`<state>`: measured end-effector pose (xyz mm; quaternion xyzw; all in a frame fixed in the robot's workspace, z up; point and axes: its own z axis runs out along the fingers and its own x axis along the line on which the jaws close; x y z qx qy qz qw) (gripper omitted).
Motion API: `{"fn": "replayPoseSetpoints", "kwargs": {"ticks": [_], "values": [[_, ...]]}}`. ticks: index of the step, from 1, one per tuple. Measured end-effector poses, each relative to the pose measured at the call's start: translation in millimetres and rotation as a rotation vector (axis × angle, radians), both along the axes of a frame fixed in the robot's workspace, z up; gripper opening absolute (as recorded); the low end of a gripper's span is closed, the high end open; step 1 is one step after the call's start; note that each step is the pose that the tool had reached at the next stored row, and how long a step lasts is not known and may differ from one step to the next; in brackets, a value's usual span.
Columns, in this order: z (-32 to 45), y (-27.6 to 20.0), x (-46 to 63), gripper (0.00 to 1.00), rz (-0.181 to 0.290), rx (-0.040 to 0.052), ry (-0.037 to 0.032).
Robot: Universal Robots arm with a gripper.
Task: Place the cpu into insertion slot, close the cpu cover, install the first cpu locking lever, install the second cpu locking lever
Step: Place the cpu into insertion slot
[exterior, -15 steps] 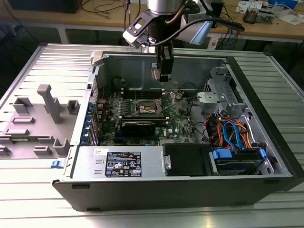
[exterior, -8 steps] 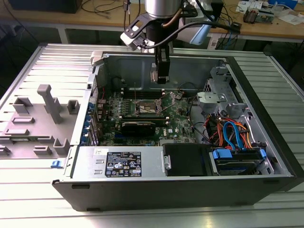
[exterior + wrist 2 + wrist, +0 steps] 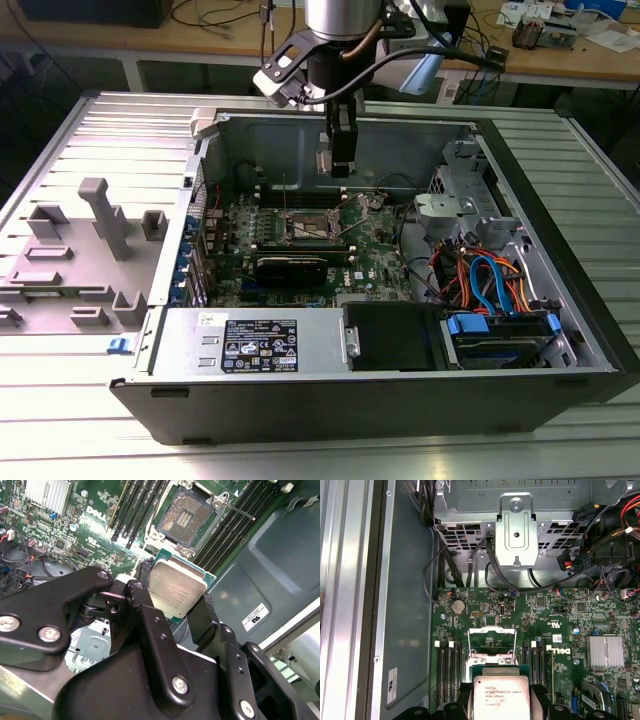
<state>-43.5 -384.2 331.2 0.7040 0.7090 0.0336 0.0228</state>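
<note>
In the exterior view my black claw (image 3: 338,152) hangs inside the open grey metal computer case (image 3: 560,330), above the green motherboard (image 3: 380,255). The square insertion slot (image 3: 313,228), dark-centred with silvery edging, lies at about 7 o'clock from the claw and lower down, apart from it.

In the second wrist view the claw (image 3: 174,605) is clenched on the small flat square cpu (image 3: 177,587) with its dull silver metal top, black fingers (image 3: 200,620) pressing two opposite edges. The insertion slot (image 3: 184,516) sits bare beyond the chip's far edge, not touching it, its sides roughly parallel to the chip's.

In the first wrist view the cpu (image 3: 501,697) lies flat in my grip. The thin silvery-grey cpu cover (image 3: 491,641), a frame with a large square window, appears swung open just past the chip.
</note>
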Motion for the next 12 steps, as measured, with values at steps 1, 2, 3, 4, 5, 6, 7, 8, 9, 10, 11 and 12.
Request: {"fn": "replayPoseSetpoints", "kwargs": {"ticks": [1, 2, 3, 4, 5, 6, 7, 8, 9, 10, 11, 12], "values": [[0.0, 0.0, 0.0, 0.54, 0.0, 0.0, 0.0], [-0.1, 0.0, 0.0, 0.54, 0.0, 0.0, 0.0], [-0.5, 0.0, 0.0, 0.54, 0.0, 0.0003, -0.0001], [-0.9, 0.0, 0.0, 0.54, 0.0, 0.0003, -0.0002], [-1.8, 0.0, 0.0, 0.54, 0.0, 0.0001, -0.0002], [-3.3, 0.0, 0.0, 0.54, 0.0, 0.0002, -0.0003], [-5.9, 0.0, 0.0, 0.54, 0.0, 0.0002, -0.0005], [-7.6, 0.0, -0.3, 0.54, 0.0, 0.0001, -0.001], [-10.6, 0.0, -1.3, 0.54, 0.0, 0.0002, -0.0021], [-12.7, 0.0, -1.9, 0.54, 0.0, 0.0001, -0.0025], [-14.2, 0.0, -3.4, 0.54, 0.0, 0.0, -0.0035], [-16.1, 0.0, -6.9, 0.54, 0.0, 0.0, -0.0046]]}}
